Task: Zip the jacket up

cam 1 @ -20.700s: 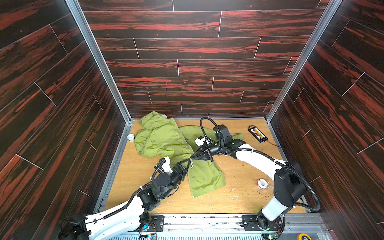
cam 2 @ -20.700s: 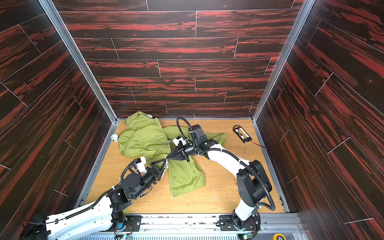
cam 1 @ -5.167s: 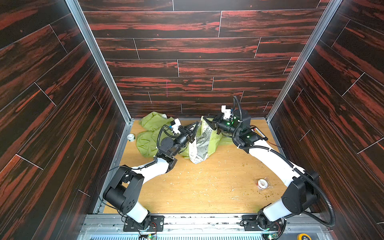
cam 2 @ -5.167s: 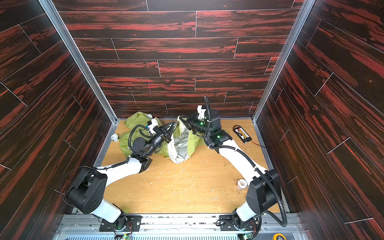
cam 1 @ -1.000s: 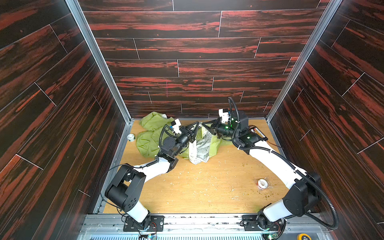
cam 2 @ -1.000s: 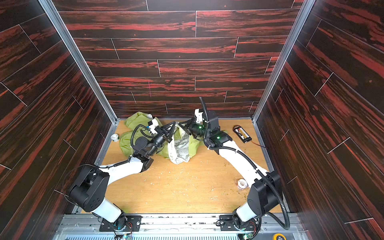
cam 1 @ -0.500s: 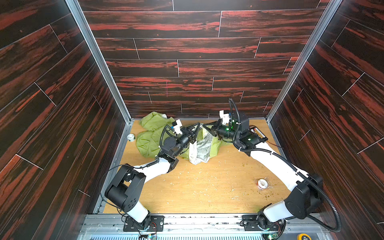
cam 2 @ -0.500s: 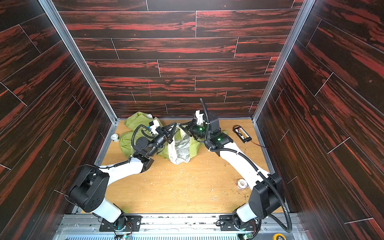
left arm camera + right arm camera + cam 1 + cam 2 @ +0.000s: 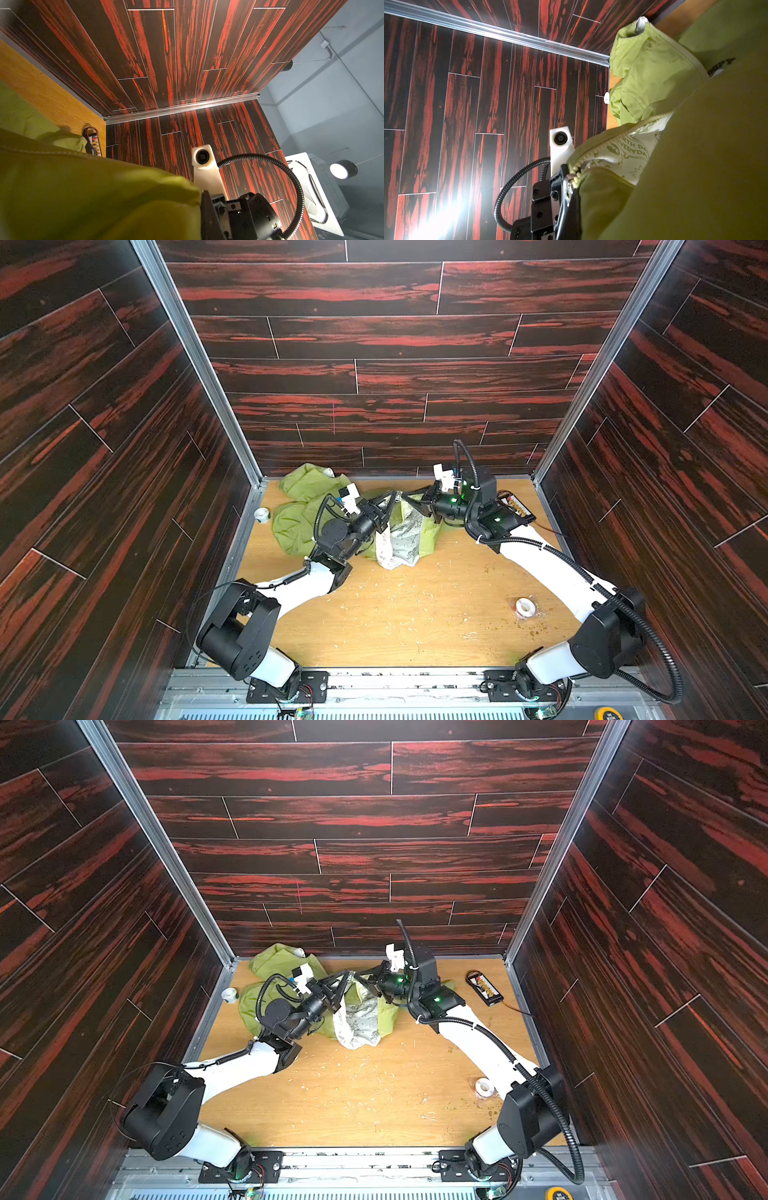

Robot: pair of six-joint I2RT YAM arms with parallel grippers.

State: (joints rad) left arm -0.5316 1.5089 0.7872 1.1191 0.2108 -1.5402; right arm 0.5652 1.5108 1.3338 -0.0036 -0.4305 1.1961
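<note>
Jacket [image 9: 305, 489], lime green, lies bunched at the far left of the tabletop [image 9: 415, 614], with one front panel held up and its white lining showing. Left claw [image 9: 388, 502] and right claw [image 9: 411, 497] meet tip to tip, each clamped shut on the jacket's front edge. The zipper [image 9: 591, 154] runs from the left claw's grip back toward the bunched body, so a pull would likely follow that line.

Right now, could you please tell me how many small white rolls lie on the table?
2. One roll lies at the left wall beside the jacket; the other lies on the right, next to the right arm. The jacket could hide more.
</note>
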